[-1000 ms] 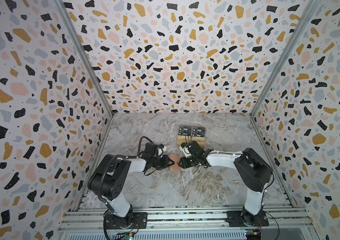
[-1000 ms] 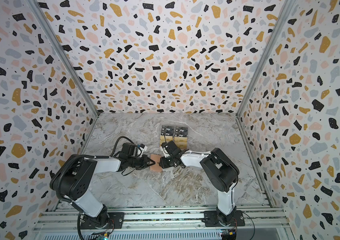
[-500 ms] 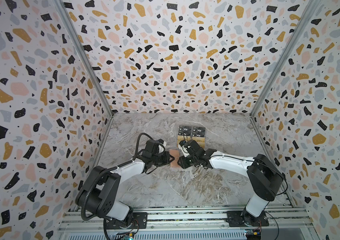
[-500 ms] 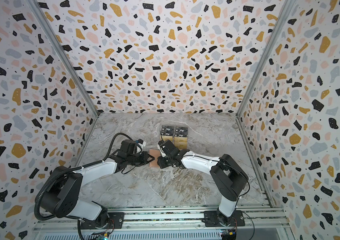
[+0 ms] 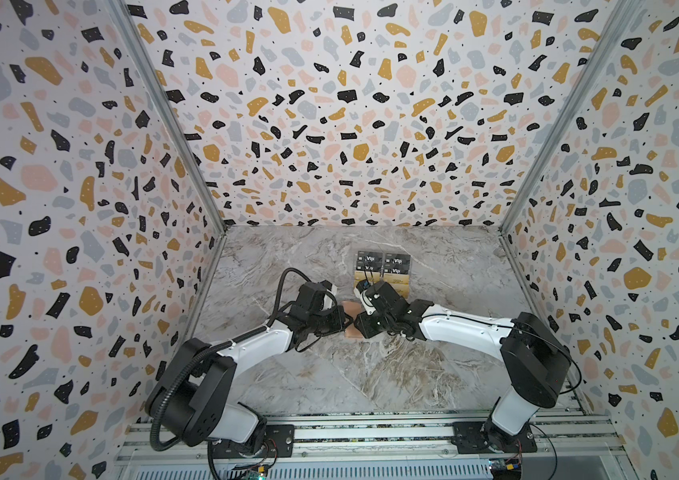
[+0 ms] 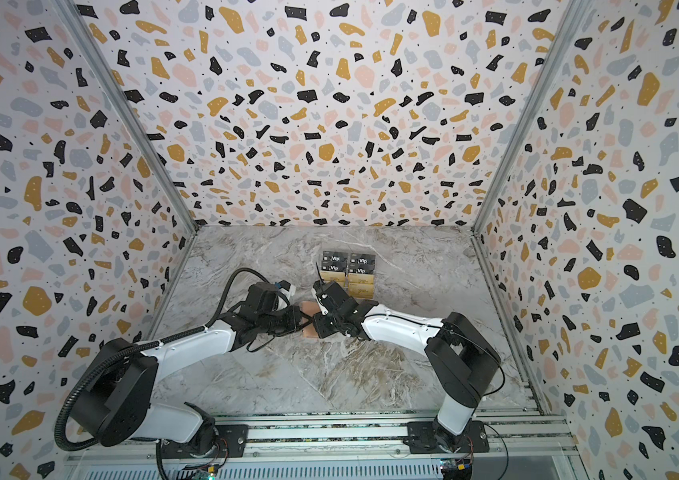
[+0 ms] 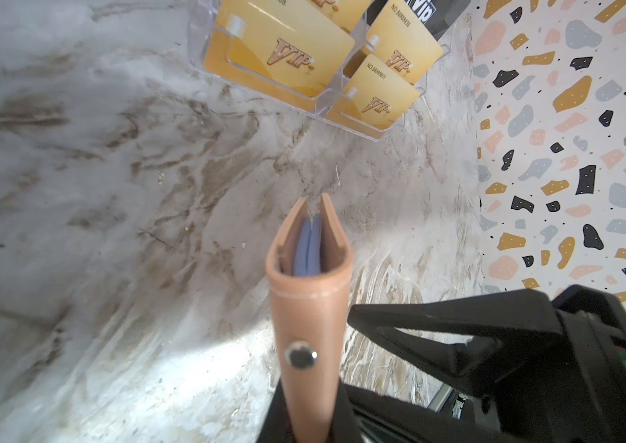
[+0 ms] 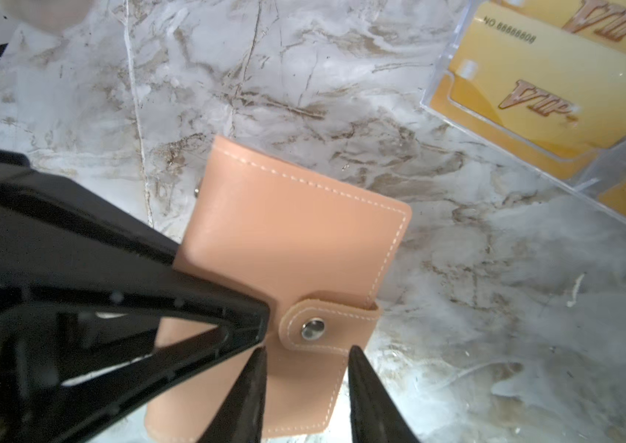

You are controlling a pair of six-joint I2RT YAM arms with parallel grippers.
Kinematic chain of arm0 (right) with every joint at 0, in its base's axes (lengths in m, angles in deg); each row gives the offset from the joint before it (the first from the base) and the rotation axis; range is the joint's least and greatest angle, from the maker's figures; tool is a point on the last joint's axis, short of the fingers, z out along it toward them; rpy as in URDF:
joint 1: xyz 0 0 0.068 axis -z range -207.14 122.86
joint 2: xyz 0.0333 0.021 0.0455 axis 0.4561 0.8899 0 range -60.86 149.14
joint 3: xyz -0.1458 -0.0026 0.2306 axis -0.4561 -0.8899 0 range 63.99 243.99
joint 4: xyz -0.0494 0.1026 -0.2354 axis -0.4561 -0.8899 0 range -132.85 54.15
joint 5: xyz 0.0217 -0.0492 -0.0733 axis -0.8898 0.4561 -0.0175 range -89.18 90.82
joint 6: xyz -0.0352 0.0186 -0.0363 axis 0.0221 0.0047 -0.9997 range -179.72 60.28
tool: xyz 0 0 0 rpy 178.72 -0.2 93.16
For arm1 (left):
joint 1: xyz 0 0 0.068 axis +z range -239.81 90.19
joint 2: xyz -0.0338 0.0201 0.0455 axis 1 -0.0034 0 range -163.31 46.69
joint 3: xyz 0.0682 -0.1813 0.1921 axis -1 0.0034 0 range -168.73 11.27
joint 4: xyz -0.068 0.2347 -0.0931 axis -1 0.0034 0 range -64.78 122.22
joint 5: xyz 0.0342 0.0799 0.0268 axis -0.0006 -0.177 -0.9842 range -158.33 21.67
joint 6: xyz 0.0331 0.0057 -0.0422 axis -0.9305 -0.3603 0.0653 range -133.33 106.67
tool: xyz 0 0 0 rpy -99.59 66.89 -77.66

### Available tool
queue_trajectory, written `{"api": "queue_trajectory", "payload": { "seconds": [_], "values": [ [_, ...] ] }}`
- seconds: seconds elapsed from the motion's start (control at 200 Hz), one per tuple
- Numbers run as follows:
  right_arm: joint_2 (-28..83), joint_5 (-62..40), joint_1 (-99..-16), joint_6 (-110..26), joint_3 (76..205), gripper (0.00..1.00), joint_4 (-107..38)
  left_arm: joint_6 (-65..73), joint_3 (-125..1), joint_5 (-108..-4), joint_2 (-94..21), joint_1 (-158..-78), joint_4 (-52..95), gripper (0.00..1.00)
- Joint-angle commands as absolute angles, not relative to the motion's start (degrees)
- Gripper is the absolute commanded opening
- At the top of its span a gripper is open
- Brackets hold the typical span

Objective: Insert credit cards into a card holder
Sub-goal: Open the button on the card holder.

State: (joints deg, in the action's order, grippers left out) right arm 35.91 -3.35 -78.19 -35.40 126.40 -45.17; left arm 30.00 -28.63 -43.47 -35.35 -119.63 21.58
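Against marbled tabletop (image 8: 303,76), peach card holder (image 8: 292,237) shows white stitching, snapped strap (image 8: 326,326).

Light: bright, even in both top views; soft shadows on marble tabletop (image 5: 371,374). Terrazzo walls (image 5: 329,104) bow toward frame edges. Left wrist view: white glare patch on tabletop; card holder (image 7: 311,307) blurred at near end. Right wrist view: clear card stand (image 8: 618,168) soft-focus, glinting.

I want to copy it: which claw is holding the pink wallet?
The left gripper, shut on the wallet; the right gripper is open beside the snap.
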Motion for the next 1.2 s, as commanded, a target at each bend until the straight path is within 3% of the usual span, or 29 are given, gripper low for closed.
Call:
{"api": "queue_trajectory", "payload": {
  "seconds": [0.0, 0.656, 1.191],
  "values": [
    [34.7, -0.8, -79.4, -36.3, 126.6, 0.37, -46.2, 30.6, -29.1, -43.1, -33.8, -120.8, 21.1, 0.0],
    [37.8, 14.3, -82.5, -37.2, 128.9, 0.32, -48.5, 28.8, -29.6, -40.1, -34.6, -122.9, 22.2, 0.0],
    [37.8, 17.4, -83.0, -37.4, 127.9, 0.22, -47.7, 27.6, -29.4, -39.4, -33.4, -123.7, 23.4, 0.0]
  ]
}}
